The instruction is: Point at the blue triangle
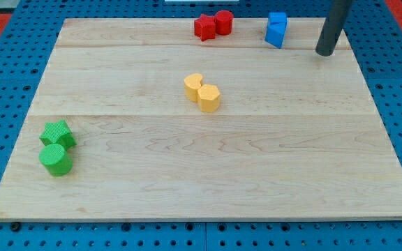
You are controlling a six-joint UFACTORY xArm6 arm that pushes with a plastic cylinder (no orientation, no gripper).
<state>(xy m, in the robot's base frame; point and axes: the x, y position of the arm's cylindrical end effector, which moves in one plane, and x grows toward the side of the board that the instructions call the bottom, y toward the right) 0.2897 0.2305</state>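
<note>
Board: a pale wooden board [208, 160] with visible grain and plank seams lies on a blue pegboard surface [5, 77] studded with holes; nothing here is a container, and the blocks simply rest on the wood.
Task blocks: two blue blocks touch at the view's top right; the blue cube [278, 20] is behind, and the blue triangle [275, 35], a wedge shape, sits just in front of it.
My tip: my tip [324, 53] is the lower end of a plain dark rod with no jaws, so it grips nothing; it rests on the board near the blue triangle, to its right in the view, apart from it and touching no block.
Red pair: a red star-like block [204, 28] and a red cylinder [223, 21] touch at the view's top centre.
Yellow pair: a yellow rounded block [193, 85] touches a yellow hexagonal block [209, 98] near the middle.
Green pair: a green star-like block [57, 132] touches a green cylinder [55, 160] at the view's lower left.
Surfaces: all blocks look matte and solid-coloured.
</note>
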